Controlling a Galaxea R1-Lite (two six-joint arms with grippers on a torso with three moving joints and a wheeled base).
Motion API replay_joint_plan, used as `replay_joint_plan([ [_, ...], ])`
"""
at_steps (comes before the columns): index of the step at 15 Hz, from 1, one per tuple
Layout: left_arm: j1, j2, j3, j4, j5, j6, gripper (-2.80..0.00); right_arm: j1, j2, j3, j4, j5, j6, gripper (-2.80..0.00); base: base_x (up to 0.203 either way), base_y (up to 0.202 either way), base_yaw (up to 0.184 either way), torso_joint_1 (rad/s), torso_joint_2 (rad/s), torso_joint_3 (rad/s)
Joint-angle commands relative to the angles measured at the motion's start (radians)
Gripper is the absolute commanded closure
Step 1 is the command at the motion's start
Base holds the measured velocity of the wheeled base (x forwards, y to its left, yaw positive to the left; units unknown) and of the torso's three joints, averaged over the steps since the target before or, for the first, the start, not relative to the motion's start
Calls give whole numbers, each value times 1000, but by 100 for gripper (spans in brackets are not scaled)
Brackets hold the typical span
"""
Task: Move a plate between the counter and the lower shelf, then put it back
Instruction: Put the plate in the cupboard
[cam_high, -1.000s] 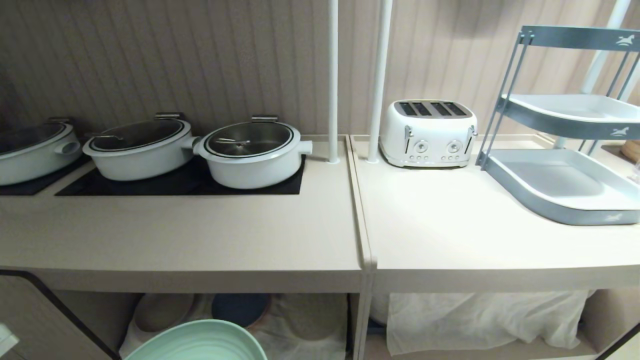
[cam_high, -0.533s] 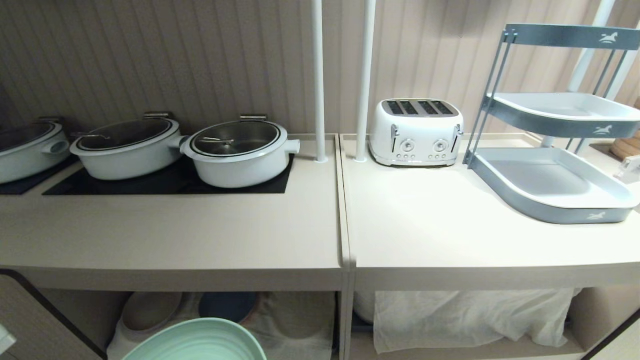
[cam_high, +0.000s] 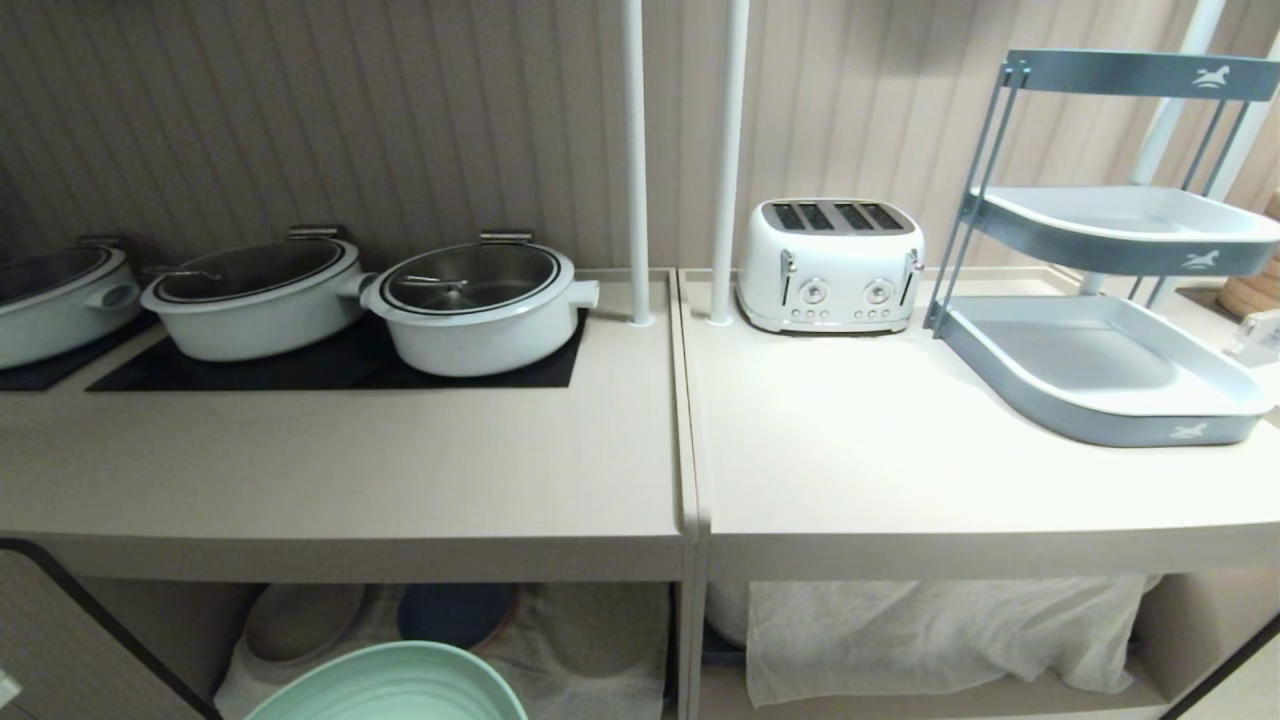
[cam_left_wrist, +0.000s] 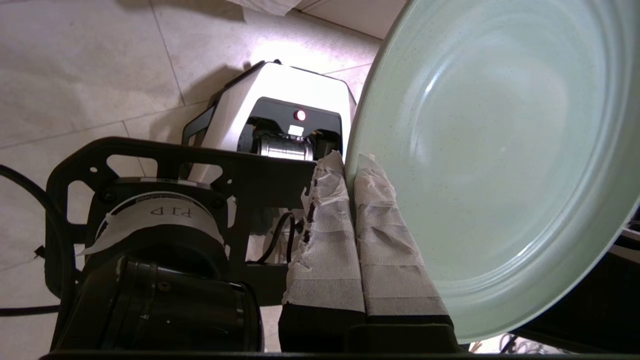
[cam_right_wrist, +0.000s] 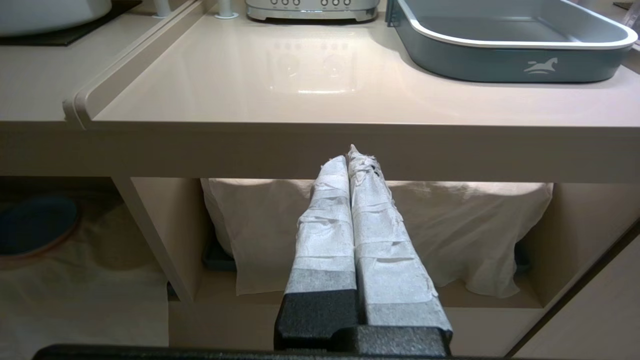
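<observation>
The left pincer (cam_left_wrist: 350, 165) is closed on the rim of the pale green plate (cam_left_wrist: 500, 165), one taped finger (cam_left_wrist: 327, 235) on each side of the edge. The plate hangs tilted in the air, low in front of the tabletop (cam_high: 340, 470), with the floor and the robot's base under it. In the head view only its upper part (cam_high: 390, 685) shows, before the lower shelf (cam_high: 590, 640). On that shelf, on a white cloth, lie a blue plate (cam_high: 455, 612) and an off-white plate (cam_high: 300, 620). On the tabletop three white pots (cam_high: 470, 305) stand on the black hob panels. The right pincer (cam_right_wrist: 350, 155) is closed and holds nothing; it points at the front edge of the neighbouring paler top (cam_right_wrist: 350, 95), where a toaster (cam_high: 828, 262) and a grey tray rack (cam_high: 1100, 370) stand.
</observation>
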Motion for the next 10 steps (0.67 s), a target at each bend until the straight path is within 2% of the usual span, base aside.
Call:
replay_joint_plan([
  [1,0,-16,-2,18,0,-3,0,0,0,0,0,0,0,0,0,0,0,0,0,0],
  [10,-1,-37,-8,46,1,0,0,0,0,0,0,0,-1,0,0,0,0,0,0,0],
])
